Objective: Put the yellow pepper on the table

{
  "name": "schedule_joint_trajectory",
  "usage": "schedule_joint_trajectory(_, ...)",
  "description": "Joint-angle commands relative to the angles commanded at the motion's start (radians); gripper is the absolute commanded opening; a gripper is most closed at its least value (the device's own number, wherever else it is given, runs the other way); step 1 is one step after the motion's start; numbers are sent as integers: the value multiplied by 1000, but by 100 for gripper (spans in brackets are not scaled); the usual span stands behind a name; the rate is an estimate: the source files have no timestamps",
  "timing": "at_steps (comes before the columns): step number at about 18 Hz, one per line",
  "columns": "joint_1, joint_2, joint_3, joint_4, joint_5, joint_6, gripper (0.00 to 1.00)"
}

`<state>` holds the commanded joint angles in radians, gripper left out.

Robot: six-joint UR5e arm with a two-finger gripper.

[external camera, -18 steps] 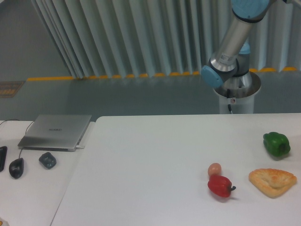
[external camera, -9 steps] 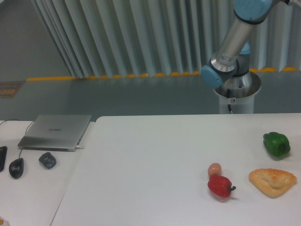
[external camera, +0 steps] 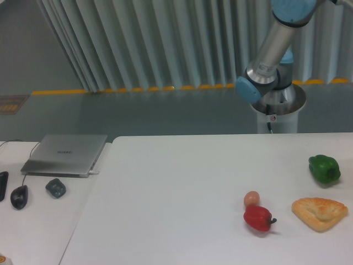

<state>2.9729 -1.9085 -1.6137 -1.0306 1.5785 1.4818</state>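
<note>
The yellow pepper is out of view in this frame. The large white table [external camera: 165, 182] fills the lower part of the view. Only the arm's base and lower links [external camera: 270, 61] show at the top right behind the table. The gripper is out of the frame, so I see nothing of its fingers or of anything it holds.
On the table's right side lie a red pepper [external camera: 258, 218], a small egg [external camera: 251, 197] touching it, a green pepper [external camera: 324, 168] and a flat pastry [external camera: 319, 212]. A narrower desk at left holds a closed laptop [external camera: 65, 154], a mouse [external camera: 19, 196] and a dark stone [external camera: 55, 187].
The arm's upper link at the top edge has shifted very slightly. Nothing on the table has moved.
</note>
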Motion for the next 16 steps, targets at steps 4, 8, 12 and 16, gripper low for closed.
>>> schedule_joint_trajectory(4,-83,110,-5,-107,-9,-29,28)
schedule_joint_trajectory(8,-202,183,-9,-163,-9,-152,28)
schedule_joint_trajectory(12,-349,194,-34,-151,-9,-311,28)
schedule_joint_trajectory(16,-486,175,-40,-140,-6,-422,28)
